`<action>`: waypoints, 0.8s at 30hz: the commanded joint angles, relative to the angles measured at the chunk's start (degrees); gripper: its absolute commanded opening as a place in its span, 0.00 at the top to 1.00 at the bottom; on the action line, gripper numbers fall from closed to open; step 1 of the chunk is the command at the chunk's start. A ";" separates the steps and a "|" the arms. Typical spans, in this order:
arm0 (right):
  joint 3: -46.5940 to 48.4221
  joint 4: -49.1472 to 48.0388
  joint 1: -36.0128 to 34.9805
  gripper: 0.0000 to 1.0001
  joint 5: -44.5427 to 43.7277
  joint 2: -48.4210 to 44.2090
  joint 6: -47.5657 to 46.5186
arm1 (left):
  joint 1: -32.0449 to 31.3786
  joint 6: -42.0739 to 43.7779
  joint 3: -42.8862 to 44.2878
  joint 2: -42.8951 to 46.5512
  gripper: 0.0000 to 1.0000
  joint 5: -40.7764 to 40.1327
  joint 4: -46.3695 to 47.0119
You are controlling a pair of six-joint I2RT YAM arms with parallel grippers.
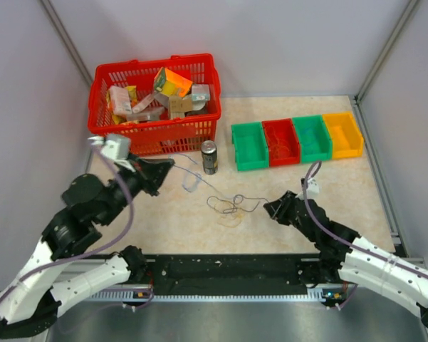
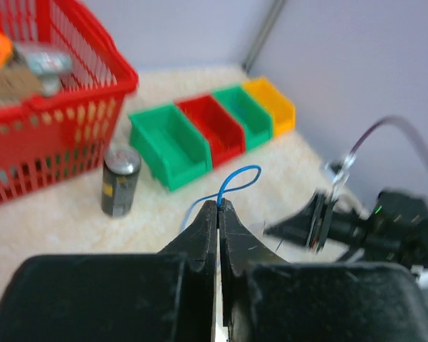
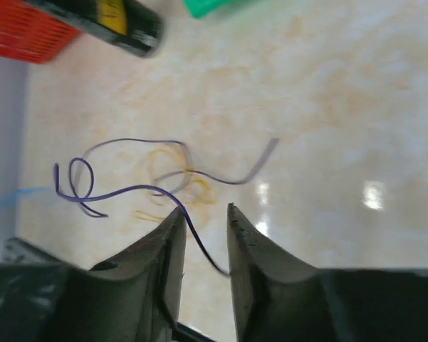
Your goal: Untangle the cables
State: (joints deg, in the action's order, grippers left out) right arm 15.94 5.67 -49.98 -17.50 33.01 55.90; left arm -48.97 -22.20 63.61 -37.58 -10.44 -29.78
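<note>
A: L side: what's the left gripper (image 2: 218,206) doing?
B: Fingers pressed together on the blue cable (image 2: 239,173), loop poking out past the tips. Looks raised off the table (image 1: 285,178), prob. to draw that strand away from the rest.
A: And R?
B: Right gripper (image 3: 203,212) is spread, low over the knot. The purple cable (image 3: 128,191) runs thru the gap, not pinched. Prob. lined up to anchor it.
A: Where are the cables (image 1: 231,206)?
B: Mid-table, between both arms, near the can (image 1: 209,157).
A: Count?
B: 3 colours I can make out: blue, purple, plus a yellow-orange cable (image 3: 149,216). No green seen. 1 can, 1 red basket (image 1: 154,133), 4 bins (image 1: 249,146): 2 green, 1 red, 1 yellow.
</note>
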 commanded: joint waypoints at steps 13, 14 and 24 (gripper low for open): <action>7.07 -1.80 1.11 0.20 20.82 2.49 -28.99 | 0.72 -2.14 4.15 -2.66 1.00 2.25 9.04; 8.30 -2.33 1.11 0.18 22.58 2.32 -30.05 | 0.81 -2.67 3.98 -3.63 1.00 3.48 9.39; 28.25 8.46 1.28 0.10 21.90 2.57 -36.30 | 0.81 -6.89 2.48 -15.49 1.00 22.20 9.30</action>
State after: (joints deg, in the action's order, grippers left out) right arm 35.90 9.58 -48.69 6.13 34.89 23.51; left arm -48.36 -27.20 66.74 -49.15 1.98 -22.70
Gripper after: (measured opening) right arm 0.887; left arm 0.011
